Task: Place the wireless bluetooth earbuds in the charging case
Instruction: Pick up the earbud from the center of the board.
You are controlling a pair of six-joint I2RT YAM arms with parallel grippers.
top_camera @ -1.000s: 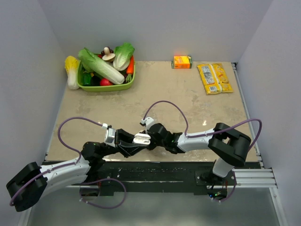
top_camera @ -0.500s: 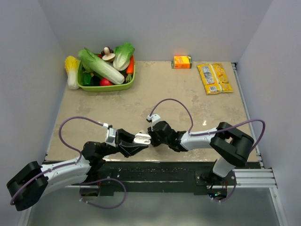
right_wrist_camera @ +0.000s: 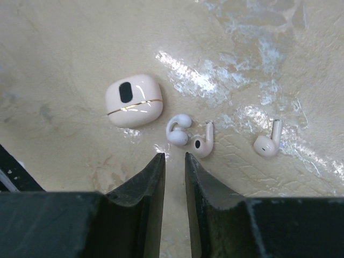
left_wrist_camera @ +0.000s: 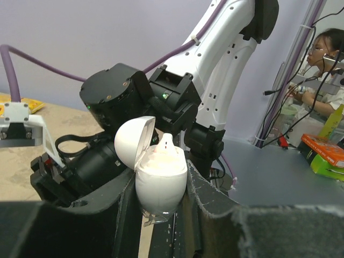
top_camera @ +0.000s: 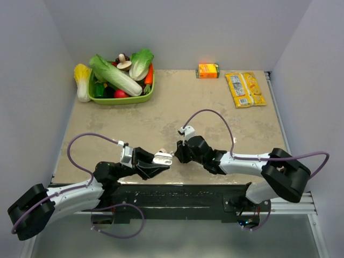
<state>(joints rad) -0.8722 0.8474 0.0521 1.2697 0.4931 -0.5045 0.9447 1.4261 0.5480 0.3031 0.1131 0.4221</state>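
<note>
Drawn back to the right since a second ago: the white-and-black right arm (top_camera: 242, 159), elbow swung out wide, with the right gripper (right_wrist_camera: 174, 161) well below the glossy white egg-shaped plastic charging case (left_wrist_camera: 161, 180) and now low over the buds on the bench. Jaws narrowly parted, nothing between them. Probable meaning: getting ready to pick up a bud. Visible in the left wrist view: a small pale stemmed earbud (left_wrist_camera: 167, 144) standing in the well under the raised lid (left_wrist_camera: 134, 142); whether fully seated, cannot tell. Charging case clamped upright in the left gripper (top_camera: 159, 161), held up near the front edge of the beige stone-patterned bench (top_camera: 215, 113).

Task judged part done. Lying on the bench under the right gripper: a whitish stemmed earbud (right_wrist_camera: 202, 142) touching a pale ring-shaped clip bud (right_wrist_camera: 178, 129), a second stemmed earbud (right_wrist_camera: 267, 143) apart from both, and a pinkish-white rounded square case (right_wrist_camera: 134, 100) with a black oval window. Nothing between jaws and buds, but a crowded pinch where the two touch, and some risk of choosing the wrong style.

Well apart at the far side, no hindrance: green plastic basket (top_camera: 123, 101) of toy vegetables, small orange box (top_camera: 208, 70), yellow packet (top_camera: 245, 89).
</note>
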